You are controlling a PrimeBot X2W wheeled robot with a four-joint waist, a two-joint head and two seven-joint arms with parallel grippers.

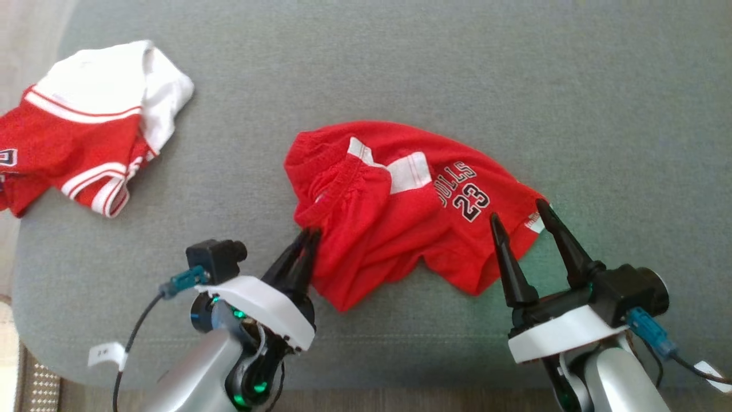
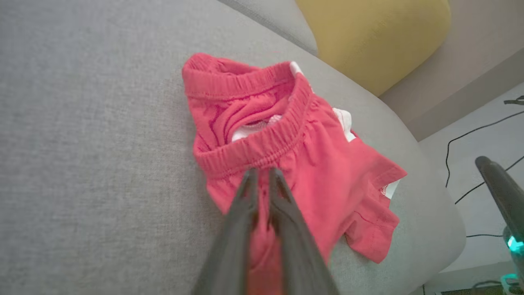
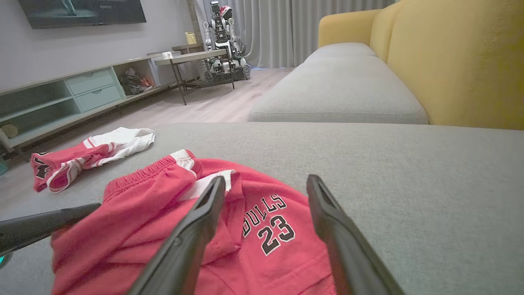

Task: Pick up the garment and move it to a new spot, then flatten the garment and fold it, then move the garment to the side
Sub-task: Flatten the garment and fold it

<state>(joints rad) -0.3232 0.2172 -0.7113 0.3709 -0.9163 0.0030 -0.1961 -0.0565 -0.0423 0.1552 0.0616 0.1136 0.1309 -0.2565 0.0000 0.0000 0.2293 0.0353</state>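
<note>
Two grippers are working the near edge of the shorts (image 1: 400, 212), which are lying crumpled at the middle of the grey cushion (image 1: 400, 68). Left gripper (image 1: 309, 236) is above the near-left edge, fingers just starting to open with no cloth held between them, likely getting ready to grip that side. Right gripper (image 1: 517, 210) is hovering with jaws spread, straddling the near-right hem corner. It is probably lining up a hold so both arms can lift or spread the cloth. A second garment (image 1: 97, 126), red and white, is sitting far left, well apart.
</note>
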